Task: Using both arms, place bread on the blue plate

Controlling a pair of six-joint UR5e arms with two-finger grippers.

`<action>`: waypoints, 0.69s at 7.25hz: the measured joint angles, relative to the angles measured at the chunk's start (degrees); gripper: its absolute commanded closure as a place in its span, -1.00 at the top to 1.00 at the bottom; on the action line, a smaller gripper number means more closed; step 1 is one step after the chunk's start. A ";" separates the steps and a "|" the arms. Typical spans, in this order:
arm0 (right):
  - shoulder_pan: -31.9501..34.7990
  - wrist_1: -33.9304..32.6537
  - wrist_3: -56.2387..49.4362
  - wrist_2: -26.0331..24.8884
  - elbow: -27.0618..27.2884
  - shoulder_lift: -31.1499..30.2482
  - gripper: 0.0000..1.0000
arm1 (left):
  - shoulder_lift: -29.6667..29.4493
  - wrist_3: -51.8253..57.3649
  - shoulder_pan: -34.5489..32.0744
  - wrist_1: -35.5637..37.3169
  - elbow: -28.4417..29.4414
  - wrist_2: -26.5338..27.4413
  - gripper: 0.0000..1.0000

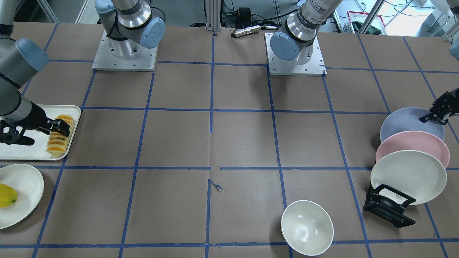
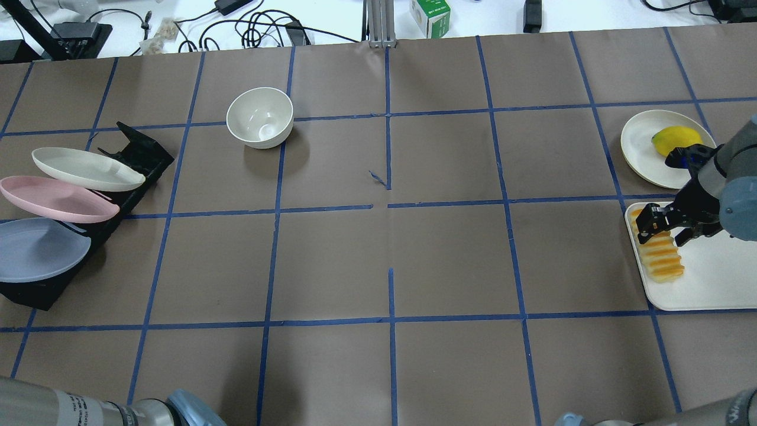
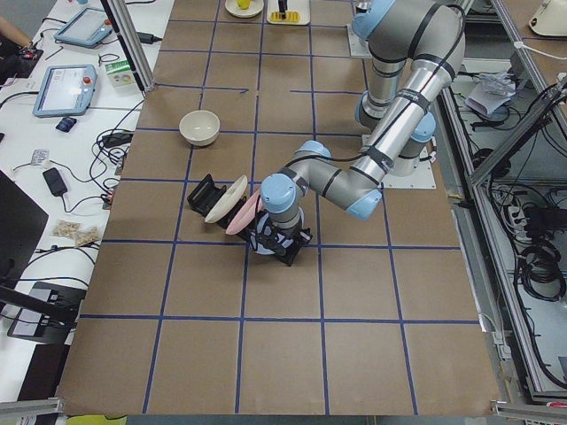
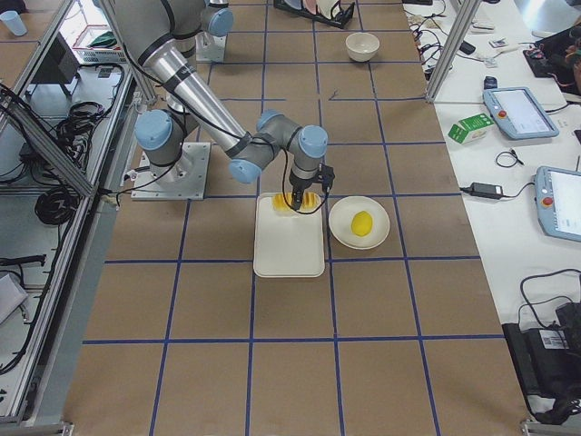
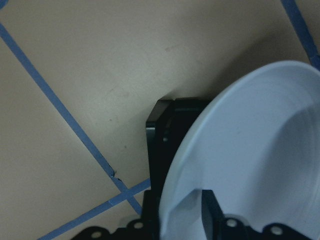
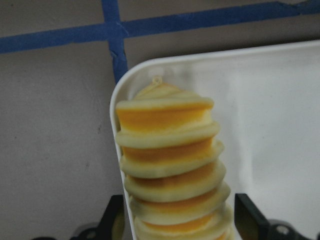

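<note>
**Operator:** Where is the bread?

**Spotter:** You'll find the bread (image 2: 657, 255) lying flat on the white tray (image 2: 709, 284) at the robot's right end of the bench (image 1: 215, 143). It runs along the tray edge that faces the middle of the bench.

**Operator:** And the right claw?

**Spotter:** You can see the right claw (image 2: 661, 232) low over one end of the loaf. Its fingers (image 6: 245, 217) are spread, one on each side, and in the wrist view there is a gap between this finger and the bread.

**Operator:** What about the blue plate?

**Spotter:** Look at the far end of the bench, well apart from the tray. The blue plate (image 1: 405, 123) stands tilted in the black rack (image 1: 389, 206), in the slot nearest the robot. The pink plate (image 1: 412, 147) comes next and then the cream plate (image 1: 408, 175).

**Operator:** Has the left claw got hold of it?

**Spotter:** You'll see the left claw (image 1: 435, 116) at the blue plate's rim, with one finger in front of the plate's hollow face. I cannot tell whether it is pinching the rim.

**Operator:** Anything else out there?

**Spotter:** You have a white bowl (image 1: 306, 227) on the bench. A yellow fruit (image 1: 6, 195) lies on a white plate (image 1: 25, 200) beside the tray.
</note>
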 measured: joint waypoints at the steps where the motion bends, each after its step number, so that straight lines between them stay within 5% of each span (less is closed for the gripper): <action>1: 0.00 0.31 0.05 -0.08 -0.08 -0.11 -1.00 | 0.35 0.09 -0.01 -0.01 0.60 0.11 -0.76; 5: 0.14 2.83 1.70 -1.35 -1.35 -1.36 -1.00 | 2.54 0.14 -0.04 -0.81 1.63 0.28 -0.76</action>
